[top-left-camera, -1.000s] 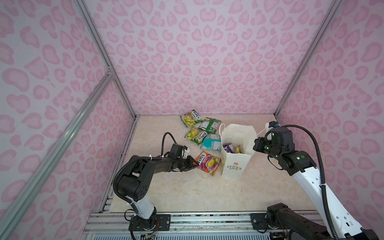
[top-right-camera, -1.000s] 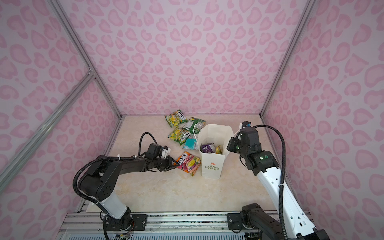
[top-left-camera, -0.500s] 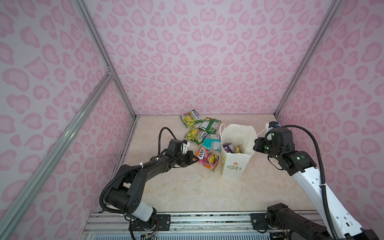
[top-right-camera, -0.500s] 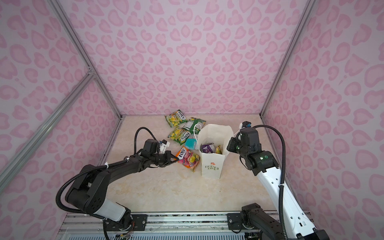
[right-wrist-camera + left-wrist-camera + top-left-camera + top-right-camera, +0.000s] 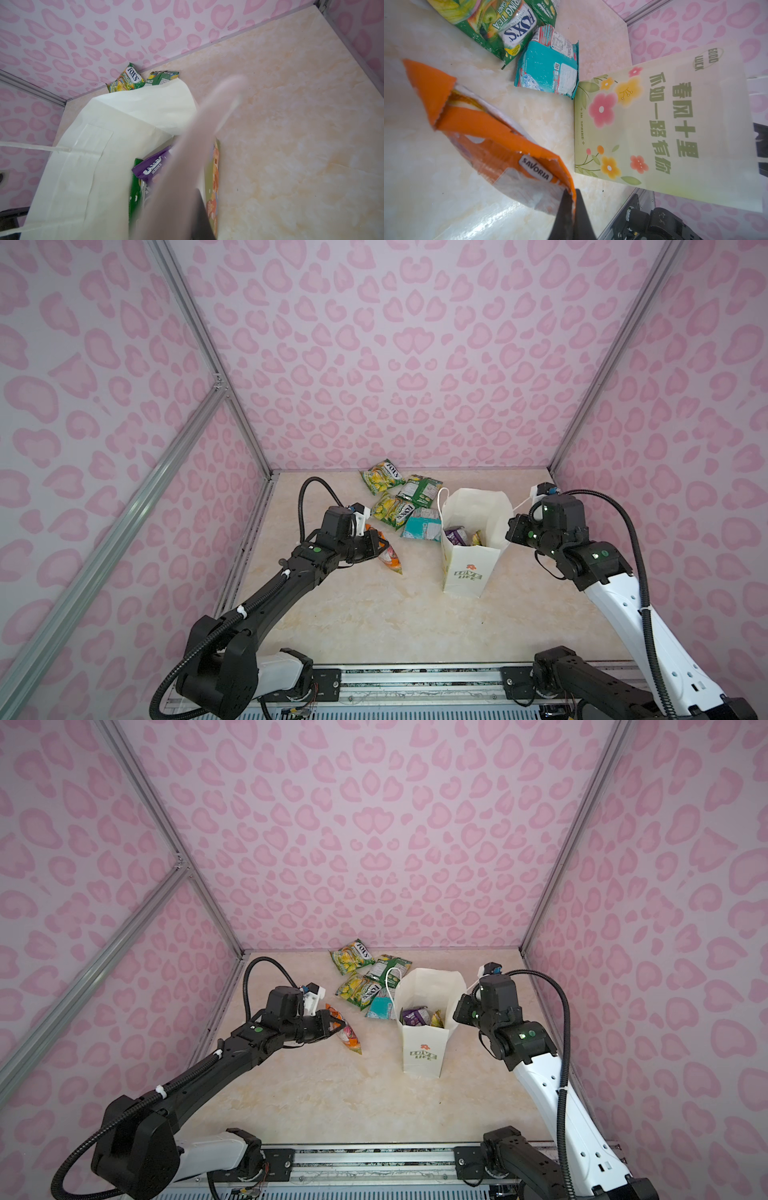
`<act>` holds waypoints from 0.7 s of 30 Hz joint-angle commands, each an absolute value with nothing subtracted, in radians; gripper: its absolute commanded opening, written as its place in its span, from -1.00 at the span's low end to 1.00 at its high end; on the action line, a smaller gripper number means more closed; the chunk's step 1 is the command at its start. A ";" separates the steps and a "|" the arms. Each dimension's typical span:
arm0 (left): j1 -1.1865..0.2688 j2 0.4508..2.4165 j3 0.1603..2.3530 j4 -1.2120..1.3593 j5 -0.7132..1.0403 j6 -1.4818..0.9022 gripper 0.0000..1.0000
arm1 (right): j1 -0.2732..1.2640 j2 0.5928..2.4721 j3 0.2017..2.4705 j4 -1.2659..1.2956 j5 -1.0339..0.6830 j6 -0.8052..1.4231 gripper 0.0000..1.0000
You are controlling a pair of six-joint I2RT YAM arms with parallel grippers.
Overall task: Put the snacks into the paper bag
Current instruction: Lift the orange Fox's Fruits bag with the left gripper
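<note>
1. Now the left fingers (image 5: 583, 218) pinch the orange packet (image 5: 500, 145) by one corner, so it hangs beside the paper bag (image 5: 465, 568).
2. Right fingers (image 5: 204, 220) are clenched on the bag's rim, likely to hold its mouth open.
3. 4 other snacks (image 5: 392, 512) lie on the bench (image 5: 374, 614) behind it.

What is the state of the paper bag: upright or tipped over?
Upright. The paper bag stands on its base on the table, mouth open upward, with a purple packet visible inside.

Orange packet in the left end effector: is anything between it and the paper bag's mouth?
Nothing visible does. Only bare table lies between the orange packet, pinched by the left end effector, and the paper bag. It must only rise over the bag's upright near wall.
</note>
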State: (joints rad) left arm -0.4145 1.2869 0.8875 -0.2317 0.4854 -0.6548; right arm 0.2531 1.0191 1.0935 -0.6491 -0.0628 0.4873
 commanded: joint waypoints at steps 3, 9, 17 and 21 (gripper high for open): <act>-0.416 1.232 0.970 -0.328 0.447 -0.605 -0.93 | 0.254 1.024 1.095 -0.642 -0.071 0.487 -1.00; -0.416 1.156 1.087 -0.432 0.428 -0.574 -0.93 | 0.254 1.019 1.097 -0.649 -0.064 0.477 -1.00; -0.416 1.135 1.295 -0.493 0.486 -0.573 -0.93 | 0.254 1.032 1.093 -0.625 -0.083 0.482 -1.00; -0.416 1.161 1.440 -0.500 0.521 -0.584 -0.93 | 0.254 1.046 1.092 -0.616 -0.087 0.483 -1.00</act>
